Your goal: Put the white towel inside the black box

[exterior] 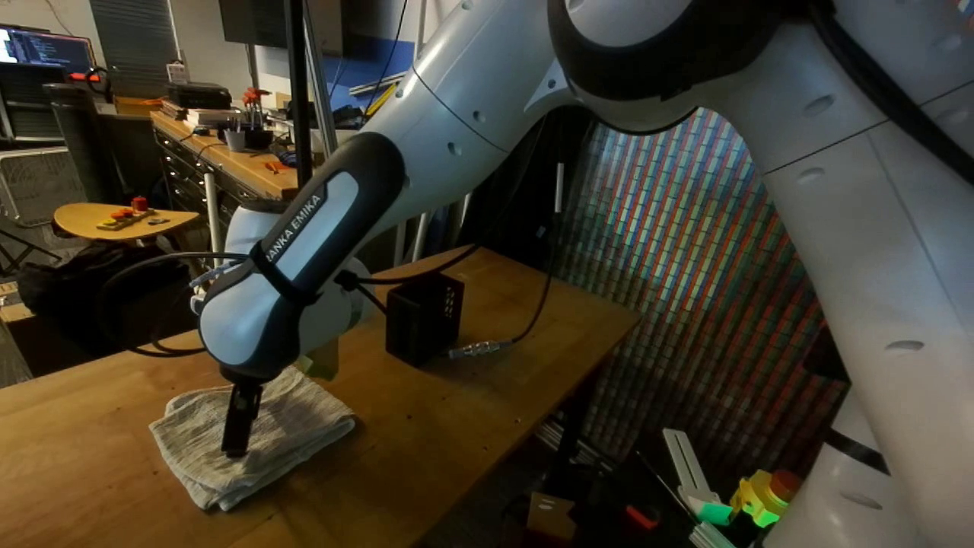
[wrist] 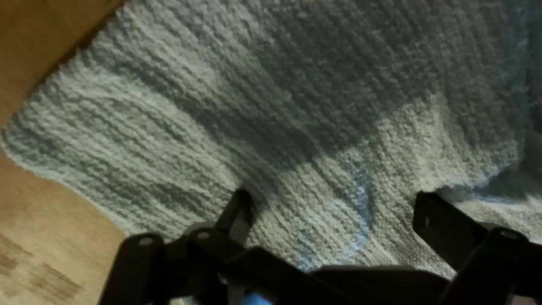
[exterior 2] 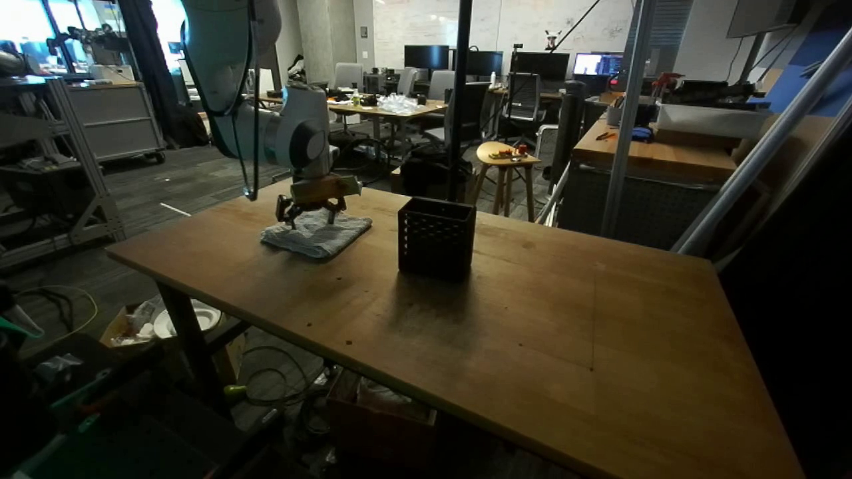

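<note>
The white towel lies folded and flat on the table, and shows in both exterior views (exterior: 304, 422) (exterior 2: 323, 245). In the wrist view the towel (wrist: 169, 123) fills most of the picture. My gripper (exterior 2: 312, 224) points down over the towel with its fingers spread wide. In the wrist view the gripper's fingertips (wrist: 333, 198) are far apart, at the cloth, with unpinched towel between them. In an exterior view only one finger of the gripper (exterior: 235, 449) shows. The black box (exterior: 418, 323) stands upright, apart from the towel. The box (exterior 2: 436, 243) has perforated sides; its inside is hidden.
The wooden table (exterior 2: 532, 319) carries the towel and the box. A cable with a metal connector (exterior: 481, 349) hangs down near the box in an exterior view. A dark vertical post (exterior 2: 459, 100) stands behind the table.
</note>
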`<state>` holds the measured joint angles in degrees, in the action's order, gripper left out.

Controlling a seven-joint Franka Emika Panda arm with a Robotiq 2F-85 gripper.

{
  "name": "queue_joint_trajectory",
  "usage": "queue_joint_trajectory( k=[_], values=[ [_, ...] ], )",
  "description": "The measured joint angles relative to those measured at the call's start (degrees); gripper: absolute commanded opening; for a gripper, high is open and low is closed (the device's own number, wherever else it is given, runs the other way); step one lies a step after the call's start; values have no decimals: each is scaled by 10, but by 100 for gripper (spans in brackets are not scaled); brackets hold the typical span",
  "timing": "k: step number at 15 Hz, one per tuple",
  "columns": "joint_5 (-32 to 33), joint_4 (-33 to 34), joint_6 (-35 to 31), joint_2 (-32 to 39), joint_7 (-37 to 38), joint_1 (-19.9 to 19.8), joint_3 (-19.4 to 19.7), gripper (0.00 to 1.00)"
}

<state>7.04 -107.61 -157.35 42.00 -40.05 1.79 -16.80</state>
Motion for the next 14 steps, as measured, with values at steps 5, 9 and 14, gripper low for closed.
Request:
queue_joint_trajectory(
  k=[5, 9, 14],
  values=[
    [0, 0, 0, 0, 0, 0, -4, 43],
    [0, -5, 0, -5, 0, -5, -13, 14],
    [-1, -35, 1, -36, 5, -13, -21, 4]
  ],
)
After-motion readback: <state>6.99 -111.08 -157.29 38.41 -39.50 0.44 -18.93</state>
